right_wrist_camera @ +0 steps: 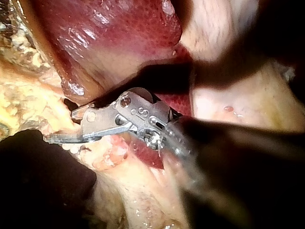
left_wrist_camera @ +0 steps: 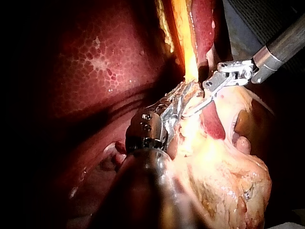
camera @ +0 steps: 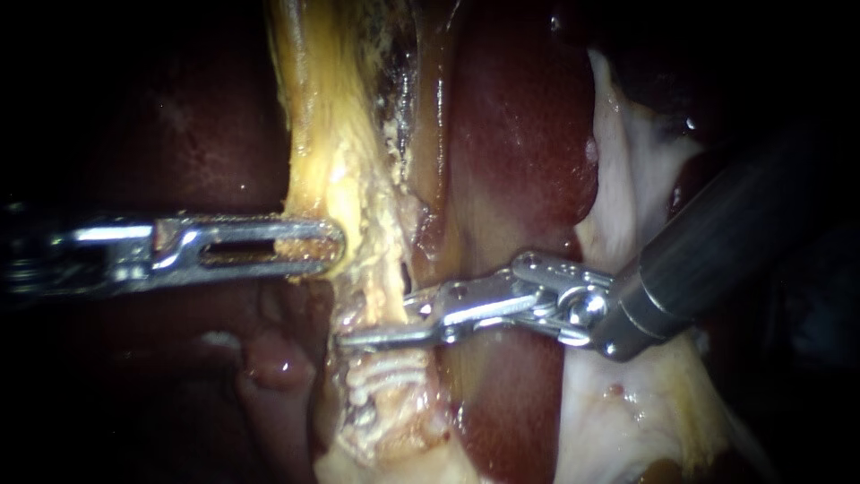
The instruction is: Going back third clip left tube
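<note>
Left instrument lies level from the left, its slotted jaws clamped on the pale yellow, fat-coated left tube. Right instrument slants in from the right. Its jaws are narrowly parted at the tube, just above the pale clips.

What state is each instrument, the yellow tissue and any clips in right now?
Left instrument, slotted steel jaws: shut on the yellow tissue strand.
Right instrument, slim steel jaws: open at the strand.
Yellow tissue strand: held, stretched taut.
Pale ridged clips: closed across the strand.
</note>
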`<state>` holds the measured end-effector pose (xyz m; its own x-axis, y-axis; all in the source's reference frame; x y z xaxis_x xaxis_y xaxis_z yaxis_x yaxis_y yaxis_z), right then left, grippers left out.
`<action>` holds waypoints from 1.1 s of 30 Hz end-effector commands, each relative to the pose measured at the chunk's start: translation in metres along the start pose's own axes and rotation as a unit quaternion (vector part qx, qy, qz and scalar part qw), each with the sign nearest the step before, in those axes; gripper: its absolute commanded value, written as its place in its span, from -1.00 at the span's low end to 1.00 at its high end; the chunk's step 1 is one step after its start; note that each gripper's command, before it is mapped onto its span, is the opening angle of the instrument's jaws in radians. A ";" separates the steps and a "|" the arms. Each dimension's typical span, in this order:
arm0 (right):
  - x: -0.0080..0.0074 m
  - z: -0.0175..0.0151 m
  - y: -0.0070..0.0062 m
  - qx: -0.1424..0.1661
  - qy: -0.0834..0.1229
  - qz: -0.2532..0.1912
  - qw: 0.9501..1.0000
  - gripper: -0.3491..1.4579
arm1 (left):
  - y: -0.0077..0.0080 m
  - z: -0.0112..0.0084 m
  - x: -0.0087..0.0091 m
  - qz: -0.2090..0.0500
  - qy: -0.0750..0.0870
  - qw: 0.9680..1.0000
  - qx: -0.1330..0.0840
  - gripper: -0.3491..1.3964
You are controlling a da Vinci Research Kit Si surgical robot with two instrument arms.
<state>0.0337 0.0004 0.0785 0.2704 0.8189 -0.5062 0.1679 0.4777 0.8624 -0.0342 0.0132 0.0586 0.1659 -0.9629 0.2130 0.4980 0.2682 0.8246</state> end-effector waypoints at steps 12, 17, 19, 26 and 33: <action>-0.0005 -0.0011 -0.0005 -0.011 0.007 0.022 1.000 0.00 | 0.0004 -0.0002 0.0000 0.000 0.001 1.000 0.001 -1.00; -0.0010 -0.0025 -0.0012 -0.019 0.006 -0.037 0.999 0.05 | 0.0007 -0.0003 0.0000 0.001 0.001 1.000 0.001 -1.00; -0.0011 -0.0032 -0.0014 -0.018 0.005 -0.052 0.998 0.05 | 0.0007 -0.0003 0.0000 0.001 0.001 1.000 0.001 -1.00; -0.0007 -0.0057 -0.0024 -0.015 0.001 -0.096 0.995 0.05 | 0.0008 -0.0004 0.0000 0.001 0.001 1.000 0.002 -1.00; -0.0002 -0.0079 -0.0031 -0.027 0.004 -0.122 0.992 0.05 | 0.0008 -0.0004 0.0000 0.001 0.002 1.000 0.002 -1.00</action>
<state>0.0254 0.0013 0.0759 0.2186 0.6752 -0.7045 0.1781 0.6823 0.7091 -0.0334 0.0134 0.0590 0.1695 -0.9622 0.2130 0.4947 0.2700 0.8260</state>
